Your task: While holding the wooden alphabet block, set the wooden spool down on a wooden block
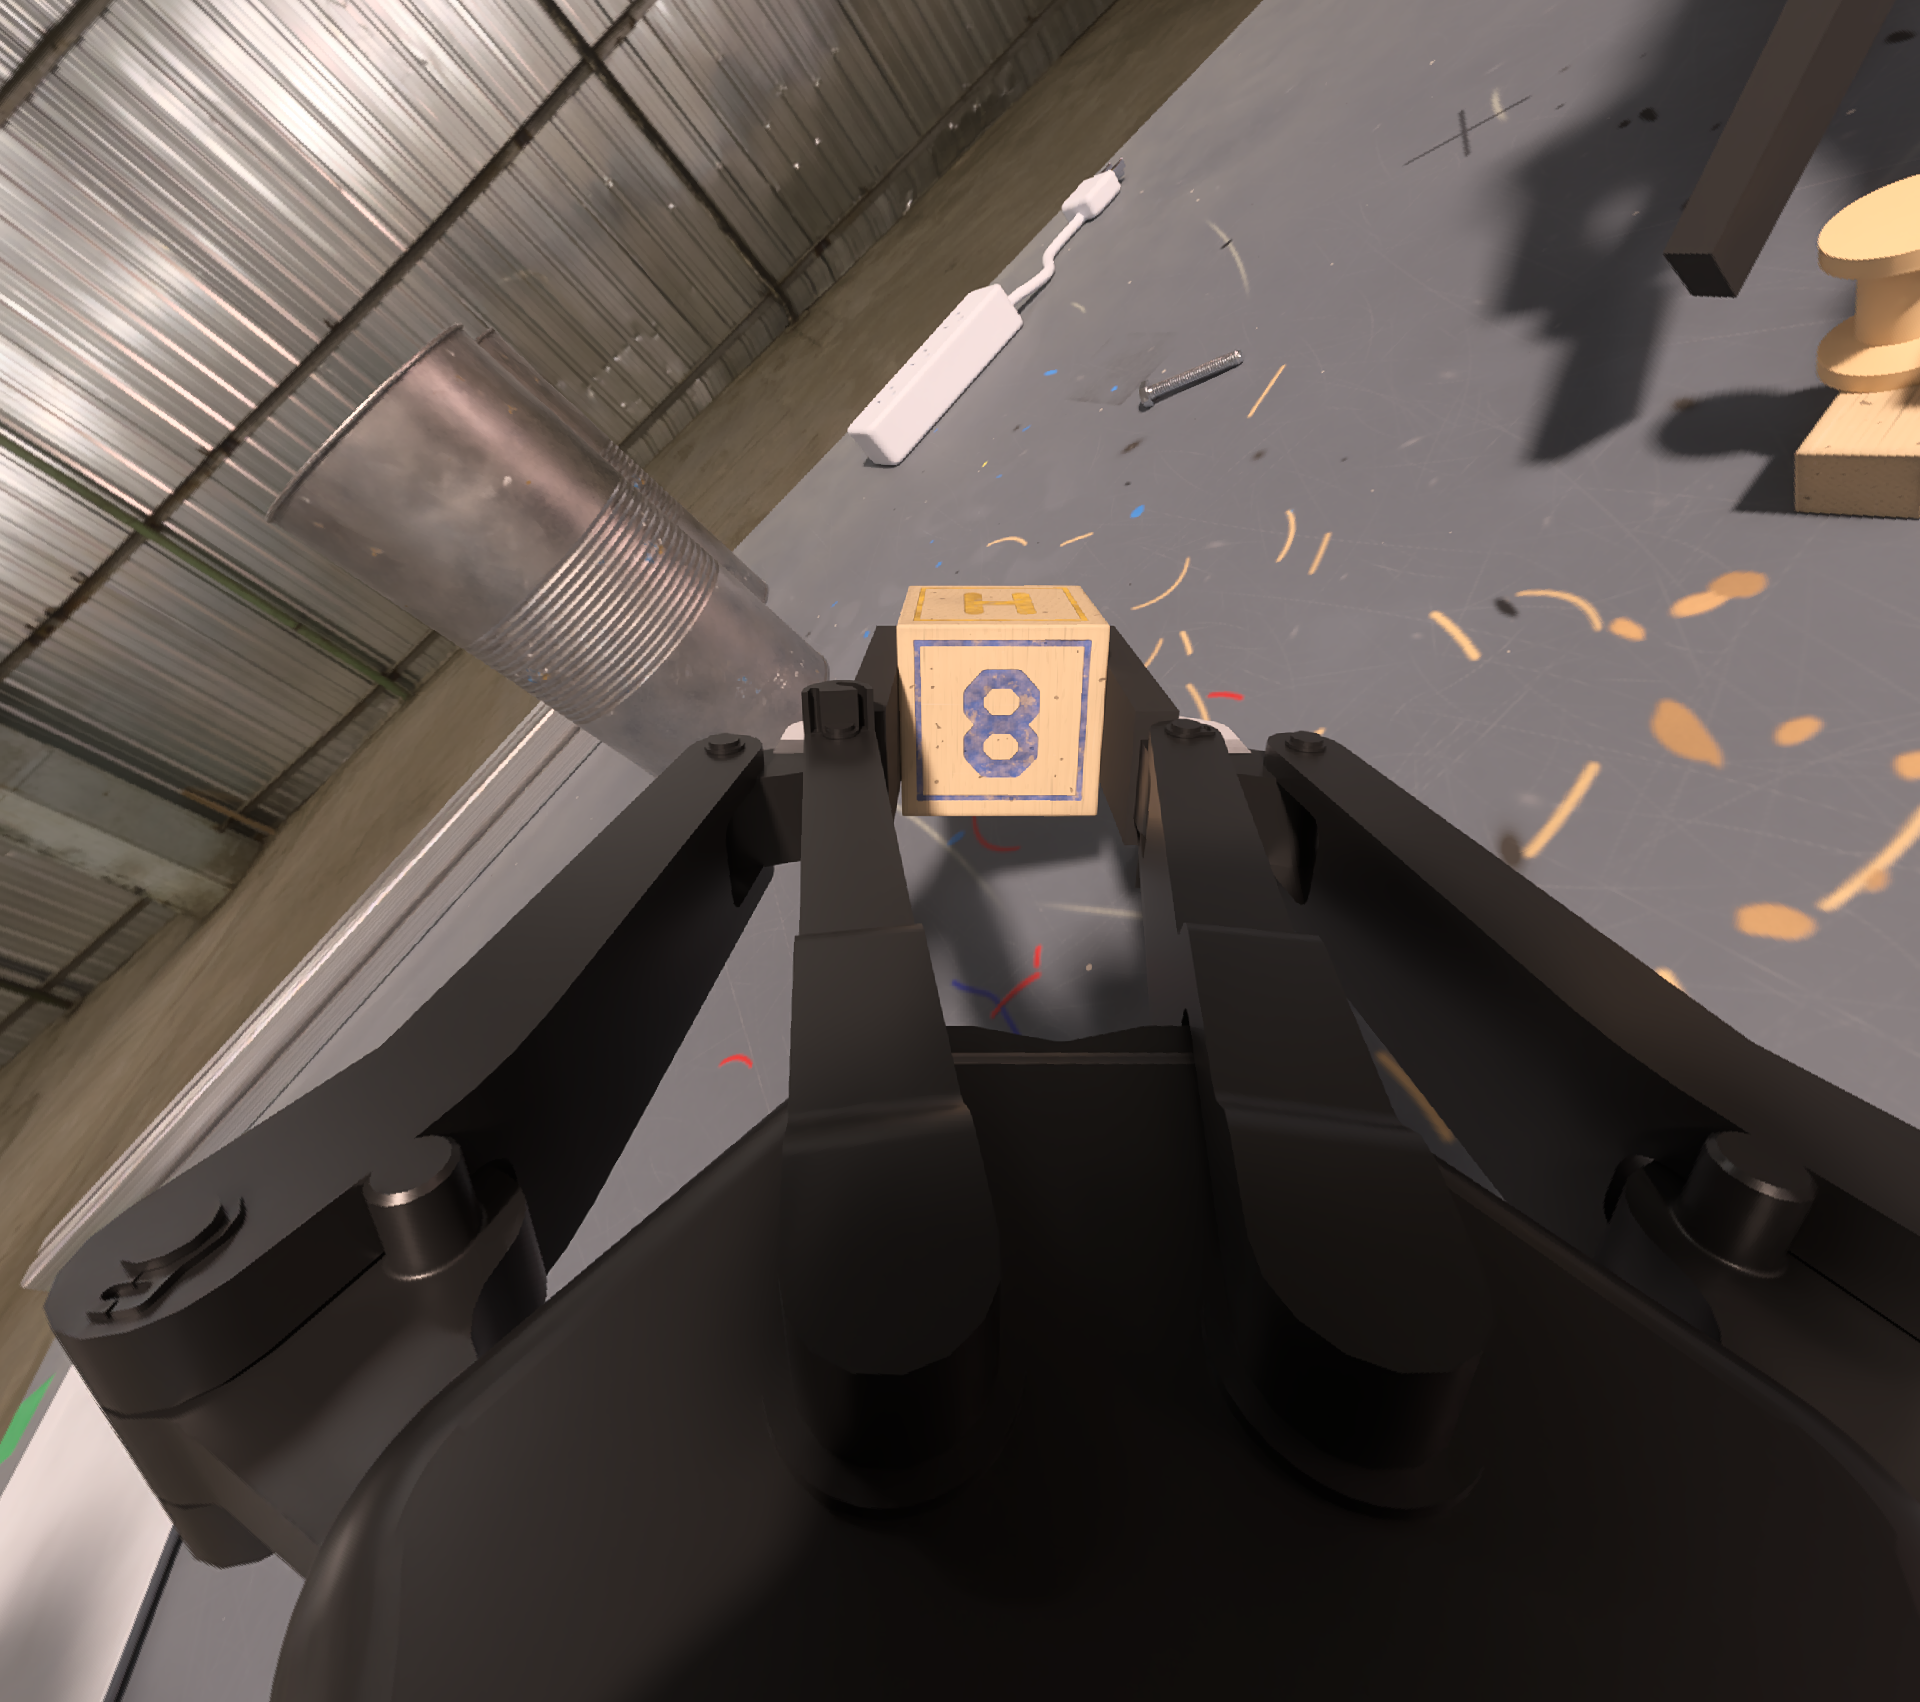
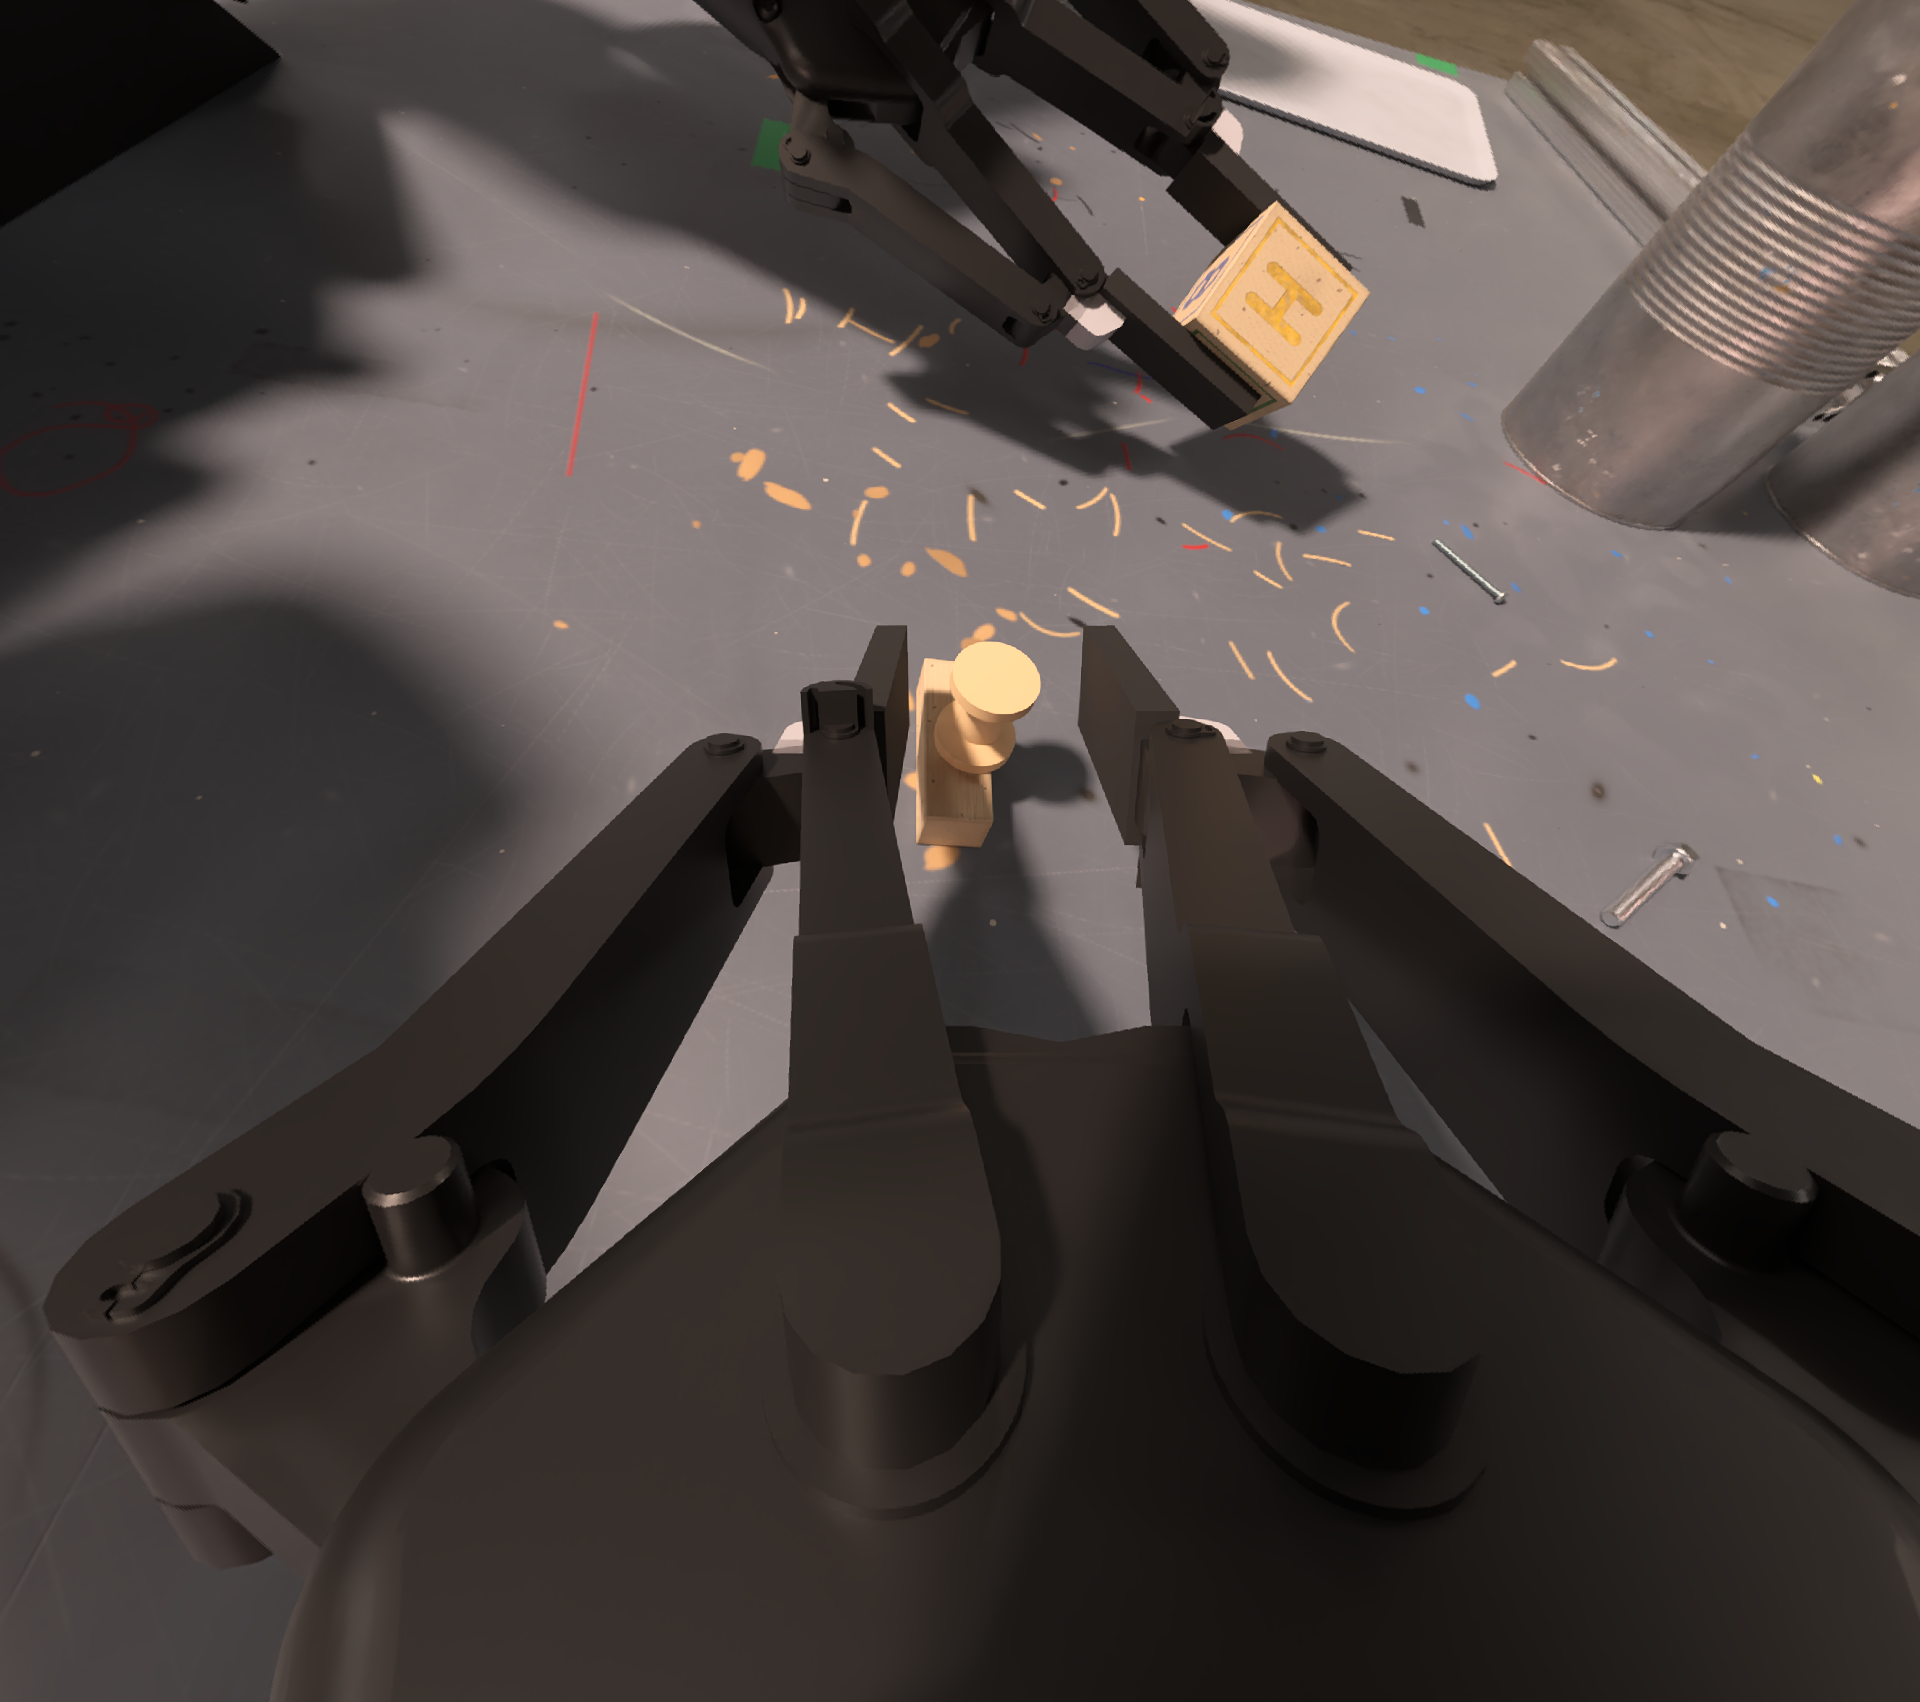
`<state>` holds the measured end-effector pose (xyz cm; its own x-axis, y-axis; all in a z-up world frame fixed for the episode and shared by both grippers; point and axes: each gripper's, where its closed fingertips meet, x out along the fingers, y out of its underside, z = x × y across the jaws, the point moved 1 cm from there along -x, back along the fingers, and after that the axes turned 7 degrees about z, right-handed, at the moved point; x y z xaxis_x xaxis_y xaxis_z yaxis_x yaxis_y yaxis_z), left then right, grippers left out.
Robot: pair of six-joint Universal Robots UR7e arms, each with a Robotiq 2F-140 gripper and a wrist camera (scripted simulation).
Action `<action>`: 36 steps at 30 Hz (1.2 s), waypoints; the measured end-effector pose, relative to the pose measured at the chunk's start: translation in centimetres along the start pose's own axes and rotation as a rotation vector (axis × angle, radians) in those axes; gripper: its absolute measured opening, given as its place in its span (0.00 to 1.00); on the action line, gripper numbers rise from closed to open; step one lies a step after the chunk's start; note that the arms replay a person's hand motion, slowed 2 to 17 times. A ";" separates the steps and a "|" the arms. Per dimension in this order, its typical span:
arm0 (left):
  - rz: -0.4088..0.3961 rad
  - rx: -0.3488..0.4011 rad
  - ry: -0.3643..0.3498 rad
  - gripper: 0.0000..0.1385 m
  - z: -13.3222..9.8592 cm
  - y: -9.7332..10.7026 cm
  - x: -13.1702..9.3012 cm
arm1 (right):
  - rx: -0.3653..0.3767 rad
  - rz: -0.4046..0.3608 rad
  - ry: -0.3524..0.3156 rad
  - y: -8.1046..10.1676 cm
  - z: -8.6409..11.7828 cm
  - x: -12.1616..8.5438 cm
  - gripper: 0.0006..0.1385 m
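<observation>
Looks basically done: wooden spool (image 2: 982,712) sits on the wooden block (image 2: 948,769), right hand (image 2: 987,665) open and empty above, left hand (image 1: 1003,707) gripping the alphabet block (image 1: 1000,707).

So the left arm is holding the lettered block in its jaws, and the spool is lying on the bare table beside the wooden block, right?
Not quite. The wooden spool isn't on the bare table; it stands on top of the wooden block, as the right wrist view shows. The left gripper does hold the alphabet block.
</observation>
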<state>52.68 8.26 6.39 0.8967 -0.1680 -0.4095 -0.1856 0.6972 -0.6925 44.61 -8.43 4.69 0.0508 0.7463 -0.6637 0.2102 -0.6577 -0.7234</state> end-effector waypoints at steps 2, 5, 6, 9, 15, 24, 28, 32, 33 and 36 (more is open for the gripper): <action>0.000 0.000 0.000 0.32 0.0 0.0 0.0 | -0.001 0.000 -0.015 0.1 0.2 -0.1 0.32; -0.001 -0.001 0.000 0.32 0.0 0.0 0.0 | 0.005 0.001 -0.041 0.2 0.4 -0.2 0.34; -0.001 -0.001 0.001 0.32 0.0 0.0 0.0 | 0.009 0.003 -0.050 0.3 0.4 -0.2 0.34; -0.001 0.000 0.002 0.32 0.0 0.0 0.0 | 0.021 0.017 -0.070 0.6 0.6 -0.1 0.35; -0.001 0.004 0.002 0.32 -0.1 -0.1 0.0 | 0.026 0.054 -0.076 1.3 0.5 0.5 0.37; 0.002 0.005 0.009 0.32 -0.3 0.0 0.1 | 0.032 0.053 -0.104 1.1 0.5 0.7 0.36; 0.004 0.010 0.011 0.32 -0.4 0.0 0.2 | 0.045 0.053 -0.134 1.2 0.5 0.7 0.35; 0.006 0.012 0.013 0.32 -0.5 0.1 0.2 | 0.051 0.043 -0.148 1.1 0.4 0.6 0.35; 0.006 0.012 0.013 0.32 -0.5 0.1 0.2 | 0.052 0.042 -0.151 1.1 0.4 0.6 0.35; 0.007 0.011 0.013 0.32 -0.5 0.1 0.2 | 0.050 0.047 -0.159 1.1 0.5 0.7 0.35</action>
<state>52.66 7.92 5.93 0.8900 -0.1727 -0.4220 -0.1868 0.7062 -0.6829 44.37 -8.74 3.32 -0.0966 0.6918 -0.7156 0.1621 -0.6984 -0.6971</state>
